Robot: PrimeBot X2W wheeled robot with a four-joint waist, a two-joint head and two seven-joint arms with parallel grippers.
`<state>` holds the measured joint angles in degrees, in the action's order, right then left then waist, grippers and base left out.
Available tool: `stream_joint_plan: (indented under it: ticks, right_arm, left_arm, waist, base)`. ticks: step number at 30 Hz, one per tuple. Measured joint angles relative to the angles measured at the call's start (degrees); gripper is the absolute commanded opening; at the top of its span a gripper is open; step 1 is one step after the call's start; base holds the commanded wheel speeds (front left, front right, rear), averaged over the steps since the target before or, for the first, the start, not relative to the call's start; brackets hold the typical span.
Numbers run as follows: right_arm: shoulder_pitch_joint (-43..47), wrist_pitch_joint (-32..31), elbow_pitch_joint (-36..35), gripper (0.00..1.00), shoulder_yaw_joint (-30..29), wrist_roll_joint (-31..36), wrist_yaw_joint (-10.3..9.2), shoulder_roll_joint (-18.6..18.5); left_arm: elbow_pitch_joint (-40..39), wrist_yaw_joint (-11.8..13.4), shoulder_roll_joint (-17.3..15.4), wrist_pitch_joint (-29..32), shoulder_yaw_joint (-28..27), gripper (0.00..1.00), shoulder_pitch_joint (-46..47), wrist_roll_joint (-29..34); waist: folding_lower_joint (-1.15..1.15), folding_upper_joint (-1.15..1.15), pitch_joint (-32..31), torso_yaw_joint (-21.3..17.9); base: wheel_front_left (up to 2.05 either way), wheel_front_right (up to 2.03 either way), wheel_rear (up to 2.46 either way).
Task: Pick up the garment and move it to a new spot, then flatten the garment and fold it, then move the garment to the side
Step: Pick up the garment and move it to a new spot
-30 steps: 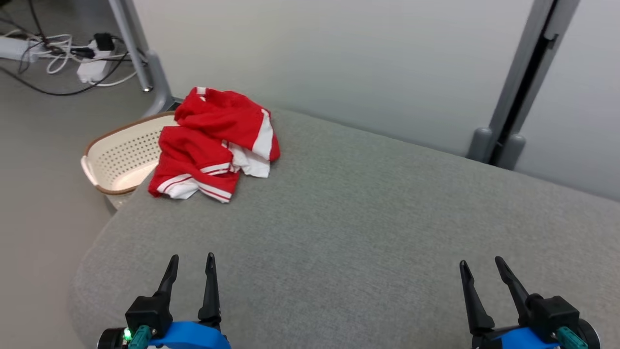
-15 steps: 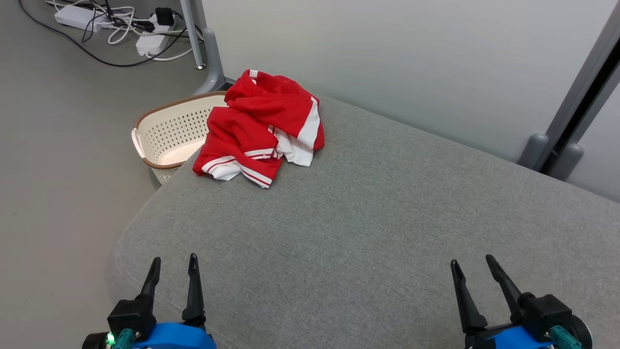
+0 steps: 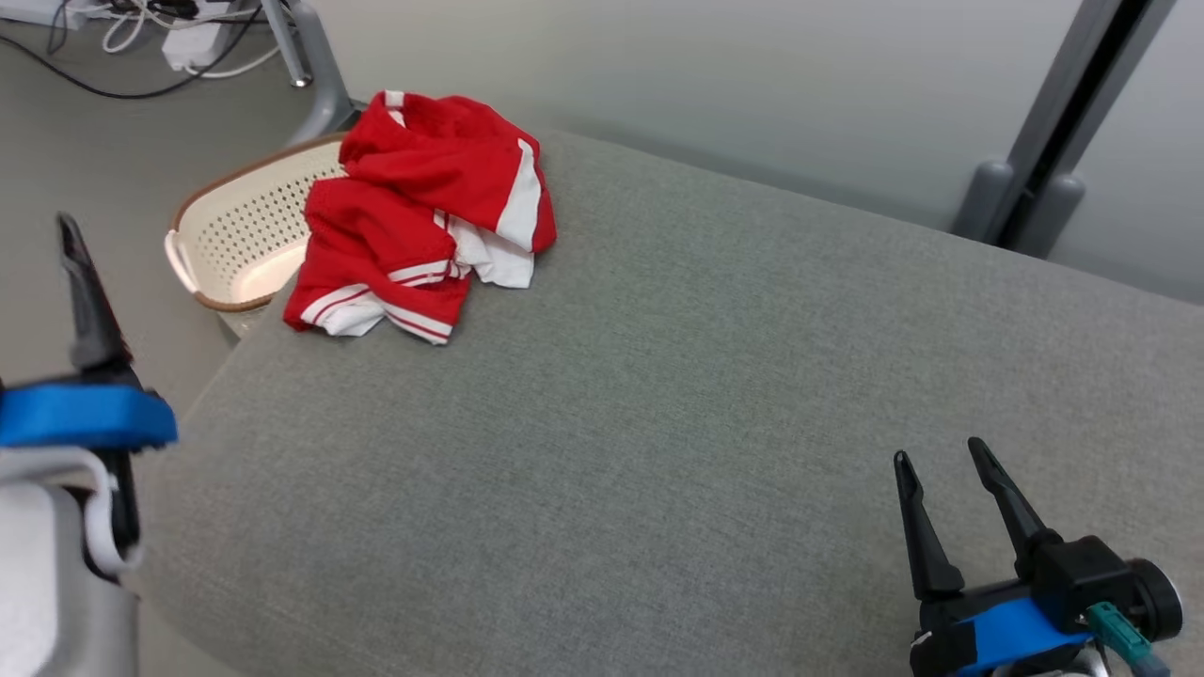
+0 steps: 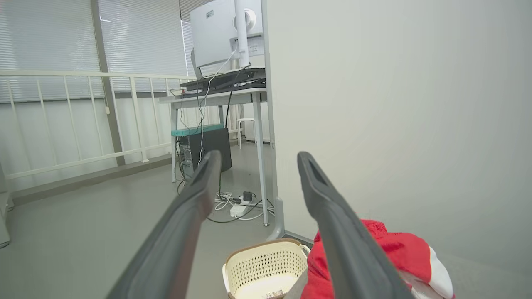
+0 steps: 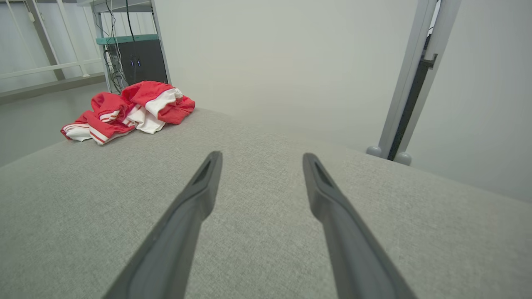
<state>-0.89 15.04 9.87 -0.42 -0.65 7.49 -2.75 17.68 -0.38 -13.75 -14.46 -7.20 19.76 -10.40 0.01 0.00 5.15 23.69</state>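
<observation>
While garment (image 3: 423, 212) lies apart, left hand (image 4: 255, 160), right hand (image 5: 262, 160) gape empty.

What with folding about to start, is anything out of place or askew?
The red-and-white garment lies crumpled, not flat, at the far left corner of the grey cushion, right by the edge above the cream laundry basket. Nothing else stands out.

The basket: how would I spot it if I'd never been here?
Find the big grey cushion. At its far left corner a crumpled red and white garment lies, and the basket stands on the floor beside it. It is cream, dotted with holes, with a brown rim.
</observation>
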Motion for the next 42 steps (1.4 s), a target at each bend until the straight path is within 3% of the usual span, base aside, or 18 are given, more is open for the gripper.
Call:
stream_joint_plan:
  ticks: [7,11,17,25,34,35,36,38,39,42]
  right_arm:
    - [-4.06,0.00,-1.65,1.00,0.26,4.14,0.00,-0.02]
    - [-7.91,0.00,-3.20,1.00,0.46,7.88,0.00,0.03]
    - [-11.93,0.00,-5.94,1.00,-0.86,13.39,0.00,-0.10]
    - [-12.77,0.00,-7.56,1.00,-2.86,15.01,0.00,-1.14]
    - [-12.70,0.01,-8.46,1.00,-2.54,14.94,0.00,-0.93]
    - [-12.72,0.01,-8.47,1.00,-2.56,14.83,0.00,-0.90]
    - [-12.77,0.01,-8.48,1.00,-2.58,14.77,0.00,-0.84]
    - [-12.87,0.01,-8.45,1.00,-2.77,14.61,0.00,-0.75]
    - [-12.91,0.01,-8.34,1.00,-2.83,14.61,0.00,-0.70]
    - [-13.00,0.01,-7.39,1.00,-2.71,14.08,0.00,-0.54]
  left_arm:
    - [8.06,-2.80,-7.19,10.27,-1.33,1.00,18.65,-2.77]
    - [14.19,-3.68,-8.91,13.65,-2.01,1.00,24.75,-5.09]
    - [23.10,-5.48,-7.32,20.31,0.13,1.00,29.29,-7.82]
    - [32.96,-6.60,-4.97,29.19,4.11,1.00,31.38,-10.36]
    - [39.02,-6.77,-6.65,35.65,7.32,1.00,34.35,-10.56]
    - [39.33,-6.82,-6.95,35.74,7.65,0.93,34.60,-10.23]
    - [39.61,-6.83,-7.15,35.79,7.76,0.49,34.81,-10.21]
    - [40.16,-6.83,-7.32,35.88,7.83,0.26,35.34,-10.21]
    - [40.45,-6.83,-7.43,35.94,8.05,0.00,35.55,-10.16]
    - [41.01,-6.80,-8.37,35.48,8.27,0.00,35.64,-9.81]
  waist:
    - [0.01,0.00,5.29,-4.76]
    - [0.00,0.00,9.41,-8.15]
    - [0.01,0.00,16.14,-11.27]
    - [0.01,0.00,22.94,-12.67]
    - [0.00,0.00,26.01,-14.06]
    - [0.00,0.00,26.07,-14.16]
    - [0.00,0.00,26.10,-14.25]
    - [0.00,0.00,26.03,-14.27]
    - [0.00,0.00,25.88,-14.22]
    - [0.00,0.00,24.86,-14.05]
  base:
    - [0.00,0.00,0.00]
    - [0.00,0.00,0.00]
    - [0.00,0.00,0.00]
    - [0.00,0.00,0.00]
    - [0.00,0.00,0.00]
    - [0.00,0.00,0.00]
    - [0.00,0.00,0.00]
    - [0.00,0.00,0.00]
    - [0.00,0.00,0.00]
    - [0.00,0.00,0.00]
